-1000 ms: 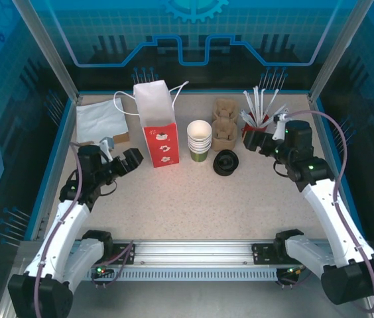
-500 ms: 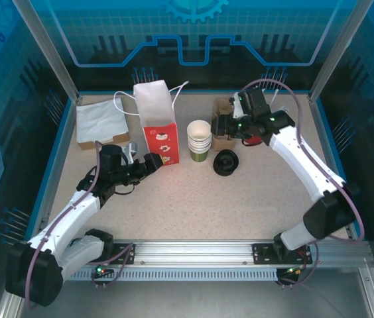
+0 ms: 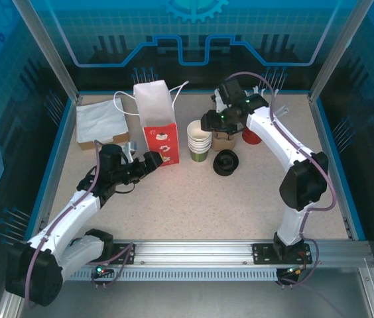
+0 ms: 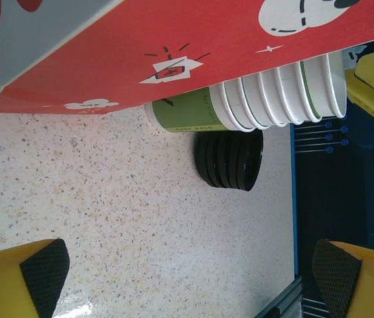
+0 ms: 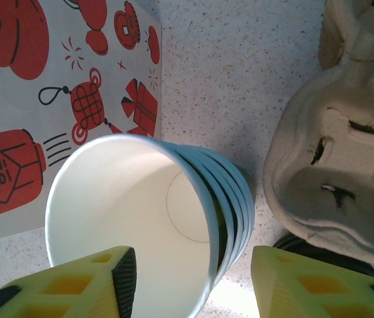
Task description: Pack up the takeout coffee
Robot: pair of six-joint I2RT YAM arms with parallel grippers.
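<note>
Speckled tabletop (image 3: 193,199) lies inside a blue-lit enclosure with clear walls. At far left sits a folded white sheet (image 3: 99,119), its near edge resting on something brown that is too small to identify.

From the near left corner the left arm stretches forward and toward the centre, held low. The left gripper (image 3: 146,163) hovers just off the near face of the red-and-white paper bag (image 3: 155,122). In its wrist view the two pads sit at opposite lower corners, spread wide, with bare table between them. The bag cuts across the upper part of that view and hides part of the side of the cup stack.

Right of the bag stands the stack of paper cups (image 3: 199,142), white with a green band at the base. The black lids (image 3: 226,163) lie piled just near and right of it.

The right arm rises from its base, bends at the elbow and reaches far-left. It covers the far part of the cardboard carrier (image 3: 225,141) and much of the red cup (image 3: 250,137). The right gripper (image 3: 208,123) points down at the stack's rim, jaws about half apart. One finger (image 5: 87,285) is over the cup mouth and the other is outside the wall. Whether either pad touches is unclear.
</note>
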